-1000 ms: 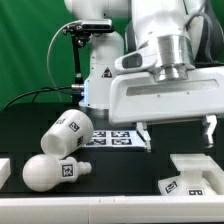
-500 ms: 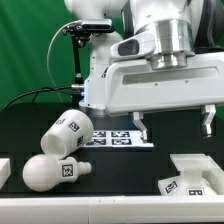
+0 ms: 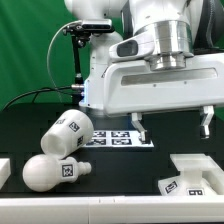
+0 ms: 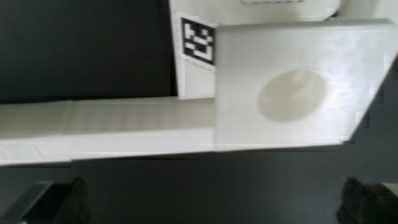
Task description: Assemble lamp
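So, count: one shade (image 3: 66, 133), one bulb (image 3: 48, 172), one base (image 3: 192, 180); one gripper (image 3: 174, 128), two fingers (image 3: 141, 128).
Gripper: spread wide, nothing held.
Position: base below gripper, at exterior view's right, clear of fingers; shade and bulb on their sides at exterior view's left, just beside each other.
Build: matte white plastic, square tags; base flat with round socket (image 4: 290, 95); shade tapered; bulb rounded.
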Action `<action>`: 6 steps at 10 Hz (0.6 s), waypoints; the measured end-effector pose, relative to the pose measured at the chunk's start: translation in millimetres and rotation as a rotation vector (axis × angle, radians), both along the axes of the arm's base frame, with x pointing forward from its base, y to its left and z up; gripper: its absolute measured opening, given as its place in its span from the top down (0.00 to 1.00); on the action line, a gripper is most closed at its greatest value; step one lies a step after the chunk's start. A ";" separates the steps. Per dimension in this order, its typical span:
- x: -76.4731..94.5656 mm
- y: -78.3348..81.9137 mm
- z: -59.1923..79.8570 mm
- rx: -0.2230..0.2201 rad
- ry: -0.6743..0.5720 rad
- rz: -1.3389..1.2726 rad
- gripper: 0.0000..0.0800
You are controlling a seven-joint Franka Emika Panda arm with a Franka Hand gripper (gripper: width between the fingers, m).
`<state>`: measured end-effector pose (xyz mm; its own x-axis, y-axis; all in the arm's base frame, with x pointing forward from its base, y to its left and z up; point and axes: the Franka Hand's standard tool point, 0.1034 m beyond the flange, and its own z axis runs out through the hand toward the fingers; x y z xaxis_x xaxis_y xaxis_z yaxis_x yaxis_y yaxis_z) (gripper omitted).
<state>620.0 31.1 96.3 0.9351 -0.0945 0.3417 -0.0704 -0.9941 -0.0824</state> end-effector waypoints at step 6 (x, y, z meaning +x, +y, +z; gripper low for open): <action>-11.9 -75.6 -6.9 0.051 0.165 -0.173 0.13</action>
